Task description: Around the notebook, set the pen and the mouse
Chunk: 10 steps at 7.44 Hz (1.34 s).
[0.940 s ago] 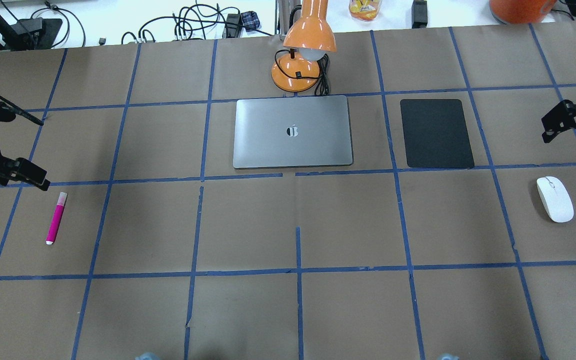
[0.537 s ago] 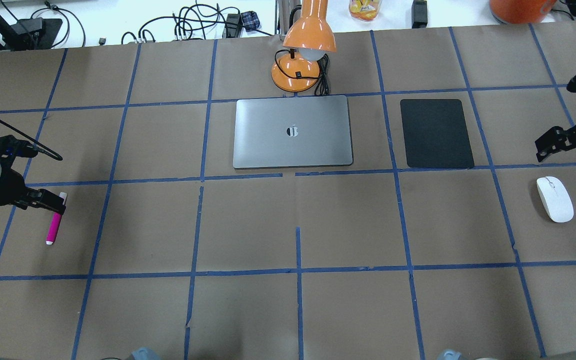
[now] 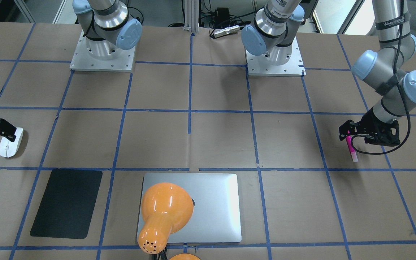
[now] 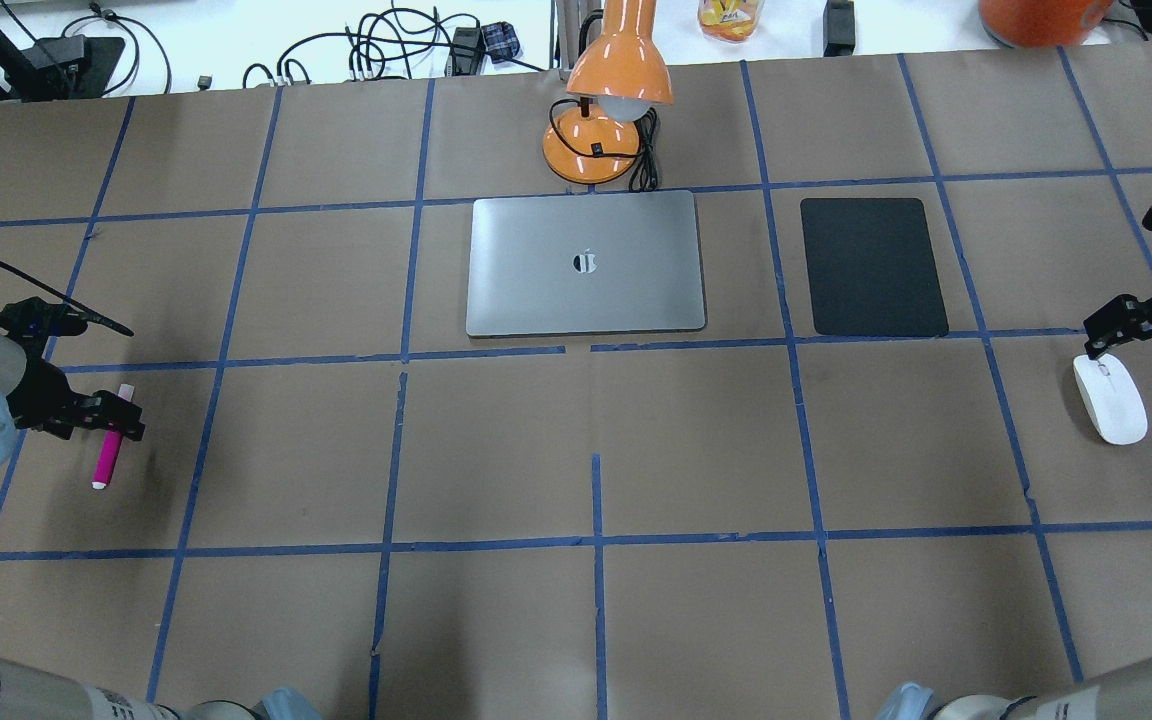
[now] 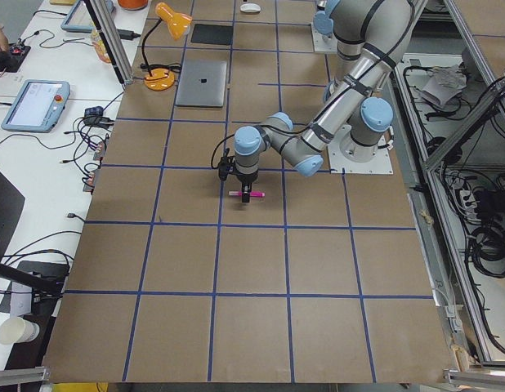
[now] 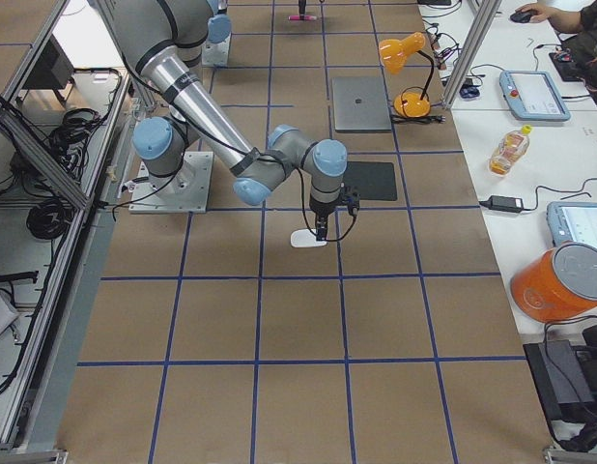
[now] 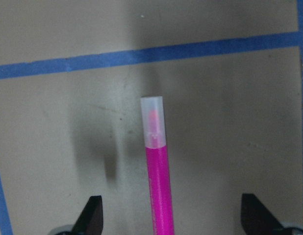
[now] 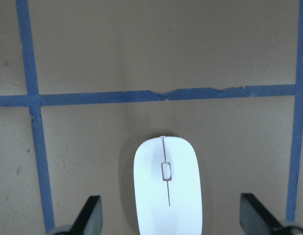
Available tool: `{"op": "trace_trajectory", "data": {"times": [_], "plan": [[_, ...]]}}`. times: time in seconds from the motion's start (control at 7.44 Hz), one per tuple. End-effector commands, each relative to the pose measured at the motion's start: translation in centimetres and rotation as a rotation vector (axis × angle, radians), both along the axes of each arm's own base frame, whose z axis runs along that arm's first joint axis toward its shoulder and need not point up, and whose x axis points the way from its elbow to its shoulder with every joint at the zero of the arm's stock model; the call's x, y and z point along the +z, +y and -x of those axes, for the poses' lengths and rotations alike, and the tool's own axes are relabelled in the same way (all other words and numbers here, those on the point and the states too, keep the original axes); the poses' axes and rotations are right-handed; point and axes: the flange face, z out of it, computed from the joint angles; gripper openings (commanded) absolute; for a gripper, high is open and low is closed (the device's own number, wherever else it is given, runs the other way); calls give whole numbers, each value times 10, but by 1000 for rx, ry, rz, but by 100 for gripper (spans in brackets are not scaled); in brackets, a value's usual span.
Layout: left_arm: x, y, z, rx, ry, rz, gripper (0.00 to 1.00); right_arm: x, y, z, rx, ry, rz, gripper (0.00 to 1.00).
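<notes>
The magenta pen (image 4: 108,452) lies on the brown table at the far left, cap end away from me. My left gripper (image 4: 114,418) hovers over its cap half, open; in the left wrist view the pen (image 7: 159,181) runs between the two spread fingertips (image 7: 92,215). At the far right lies the white mouse (image 4: 1111,400). My right gripper (image 4: 1131,340) stands open over its far end, the mouse (image 8: 167,191) centred between the fingers. The silver notebook (image 4: 586,262) lies closed at the table's middle back, away from both grippers.
An orange desk lamp (image 4: 606,110) stands just behind the notebook, its head hanging over the lid in the front-facing view. A matte black pad (image 4: 873,266) lies to the notebook's right. Cables and gear line the far edge. Both arm bases (image 3: 101,54) sit on my side.
The left gripper has come toward me and over the pen's cap end. The right gripper has come down above the mouse's far end. Pen and mouse have not moved.
</notes>
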Motion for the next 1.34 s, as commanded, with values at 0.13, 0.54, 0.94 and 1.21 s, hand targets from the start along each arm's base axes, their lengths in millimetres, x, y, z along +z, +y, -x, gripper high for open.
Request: {"op": "trace_trajectory", "data": {"times": [0.13,0.54,0.94,1.21], "plan": [[-7,0,0,9,10,-5,37,-35,-3,4,23,-41,-37,100],[-7,2,0,17,12,-7,0,-50,0,6,28,-45,-88,100],[24,3,25,356,23,-35,0,-63,13,0,32,-40,-140,100],[51,-10,118,555,9,-75,0,-61,11,2,30,-35,-134,89]]}}
